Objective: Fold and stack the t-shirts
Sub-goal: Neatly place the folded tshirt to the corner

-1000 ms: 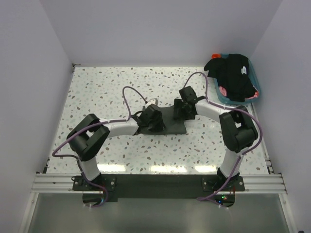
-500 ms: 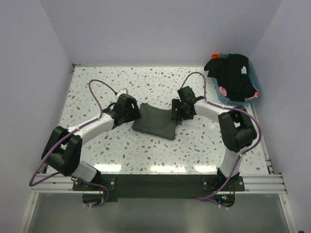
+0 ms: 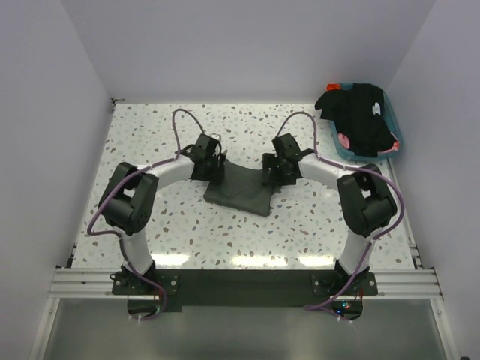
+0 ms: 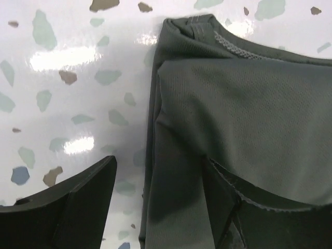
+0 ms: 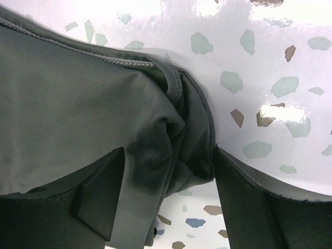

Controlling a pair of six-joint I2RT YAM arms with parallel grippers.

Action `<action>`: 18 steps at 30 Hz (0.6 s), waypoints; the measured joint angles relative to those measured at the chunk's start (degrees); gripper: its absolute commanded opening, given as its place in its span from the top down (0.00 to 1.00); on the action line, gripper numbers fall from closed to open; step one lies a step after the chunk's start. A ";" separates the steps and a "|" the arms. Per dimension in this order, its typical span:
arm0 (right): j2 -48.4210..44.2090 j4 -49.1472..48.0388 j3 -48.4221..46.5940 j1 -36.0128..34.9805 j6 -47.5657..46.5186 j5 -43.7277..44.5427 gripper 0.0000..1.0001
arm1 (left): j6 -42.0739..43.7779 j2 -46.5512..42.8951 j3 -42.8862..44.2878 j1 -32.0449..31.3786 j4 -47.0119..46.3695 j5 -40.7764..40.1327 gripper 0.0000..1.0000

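Olive-grey cloth is the worry here. The olive-grey t-shirt lies as a loosely folded, lopsided pad in the middle of the desk, and its edges are several layers thick. If either pincer closes where it stands, I judge it may pinch only the top layer, or every layer at once. A lift would then drag the fold open or haul the whole pad askew. The rumpled lump at the right edge looks likeliest to slip. A closing finger could also skid on the glossy desk and push cloth away instead of catching it.

The left pincer stands wide and empty at the shirt's far left corner. In its wrist view the shirt's left edge runs between the jaws, one finger over bare desk and the other over cloth. The right pincer is likewise wide and empty at the far right corner, with the bunched edge between its jaws. Black t-shirts drape over the teal tub at the far right, well apart from both.
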State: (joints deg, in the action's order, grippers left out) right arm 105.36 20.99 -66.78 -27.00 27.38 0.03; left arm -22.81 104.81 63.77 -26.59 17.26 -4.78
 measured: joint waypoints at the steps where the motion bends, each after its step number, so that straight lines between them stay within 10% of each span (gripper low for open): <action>1: -0.26 -0.02 0.07 0.00 0.00 -0.09 0.28 | 0.42 0.94 0.98 -0.02 -0.07 0.37 0.33; 12: -5.99 0.02 0.94 0.00 0.04 -0.85 0.28 | 2.08 3.37 2.08 -0.98 -3.89 5.66 1.00; 18: -7.43 0.09 0.94 0.00 0.04 -1.01 0.27 | -2.86 2.34 -0.59 1.18 -7.48 8.28 1.00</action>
State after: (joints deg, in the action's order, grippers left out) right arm 97.93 21.08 -65.84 -27.00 27.42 -0.97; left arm -25.67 107.15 63.18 -25.41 9.78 3.51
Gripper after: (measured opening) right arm 0.724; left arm 0.037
